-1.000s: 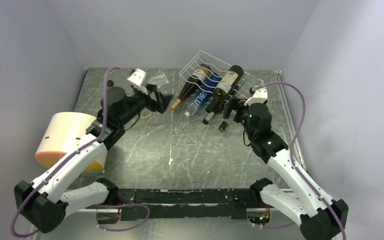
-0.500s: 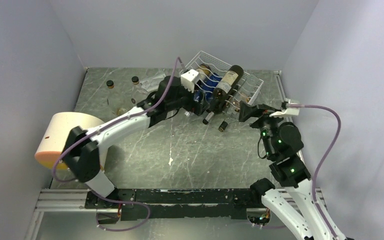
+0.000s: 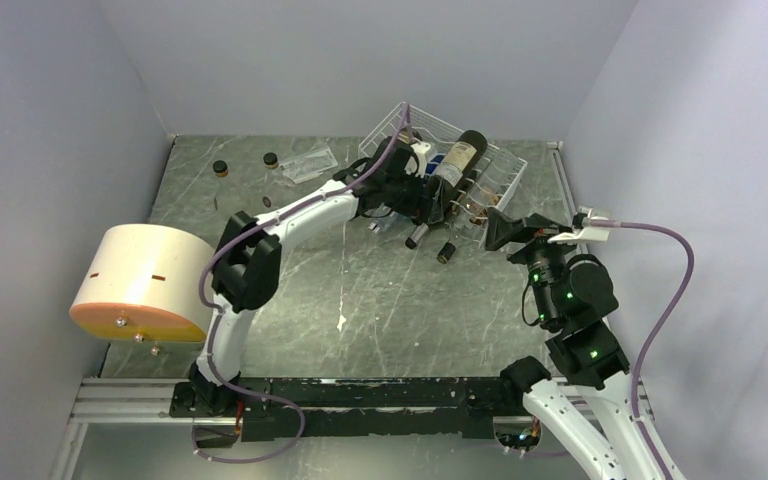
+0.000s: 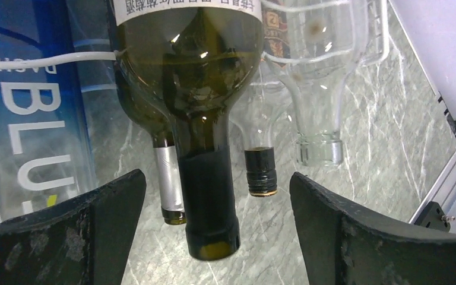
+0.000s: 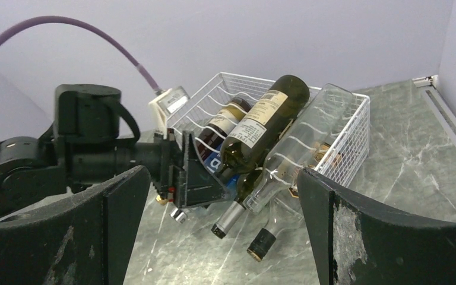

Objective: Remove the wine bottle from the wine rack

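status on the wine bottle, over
Left gripper open, jaws straddling wine bottle neck. Right gripper open, standing off. Bottle on wine rack; blue bottle and clear bottle crowd it.

The blue bottle (image 4: pixel 29 119), at nine o'clock from the wine bottle (image 4: pixel 199 89) in the left wrist view, bore large white letters "BLU", the rest hidden. Smaller white print above them was unclear. The wine bottle's label (image 4: pixel 184 5) showed cropped, unreadable characters. In the right wrist view, the cream labels (image 5: pixel 255 122) carried print too small to read.
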Available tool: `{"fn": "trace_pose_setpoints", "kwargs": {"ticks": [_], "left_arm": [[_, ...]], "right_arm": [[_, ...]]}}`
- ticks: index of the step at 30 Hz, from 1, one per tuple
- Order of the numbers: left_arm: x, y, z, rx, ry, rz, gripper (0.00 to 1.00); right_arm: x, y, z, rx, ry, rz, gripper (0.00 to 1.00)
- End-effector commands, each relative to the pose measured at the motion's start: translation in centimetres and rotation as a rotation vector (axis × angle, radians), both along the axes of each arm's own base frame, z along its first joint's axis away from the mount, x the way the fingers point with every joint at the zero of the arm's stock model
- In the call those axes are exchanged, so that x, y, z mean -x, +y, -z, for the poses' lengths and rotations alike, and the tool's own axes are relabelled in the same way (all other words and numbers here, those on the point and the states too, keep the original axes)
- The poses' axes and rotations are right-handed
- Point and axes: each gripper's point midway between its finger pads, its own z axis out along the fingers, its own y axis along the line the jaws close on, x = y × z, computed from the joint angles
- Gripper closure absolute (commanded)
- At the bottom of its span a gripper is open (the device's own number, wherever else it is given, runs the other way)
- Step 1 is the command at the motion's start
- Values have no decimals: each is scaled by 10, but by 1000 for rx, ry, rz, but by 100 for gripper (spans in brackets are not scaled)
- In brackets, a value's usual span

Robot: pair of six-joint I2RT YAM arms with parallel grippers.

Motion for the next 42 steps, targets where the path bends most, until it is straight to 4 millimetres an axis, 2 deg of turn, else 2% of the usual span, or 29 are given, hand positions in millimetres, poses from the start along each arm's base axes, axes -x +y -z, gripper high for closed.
{"fn": "trace_pose_setpoints", "kwargs": {"ticks": [1, 7, 11, 18, 25, 34, 38, 42], "left_arm": [[7, -10, 3, -10, 75, 42, 8], [3, -20, 21, -5, 118, 63, 23], [-1, -24, 20, 40, 153, 58, 32], [7, -36, 13, 139, 211, 145, 30], [3, -29, 5, 237, 272, 144, 43], [4, -27, 6, 307, 338, 179, 44], [2, -25, 2, 347, 357, 183, 48], [3, -25, 8, 351, 406, 203, 52]], "right_arm": [[3, -1, -6, 10, -12, -6, 0], [4, -1, -6, 15, -6, -12, 0], [5, -1, -5, 18, 0, -11, 0], [5, -1, -7, 15, -9, -12, 0], [1, 3, -3, 21, 3, -23, 0], [0, 4, -5, 17, 6, -26, 0], [1, 4, -7, 17, 5, -27, 0], [2, 4, -12, 20, 2, -29, 0]]}}
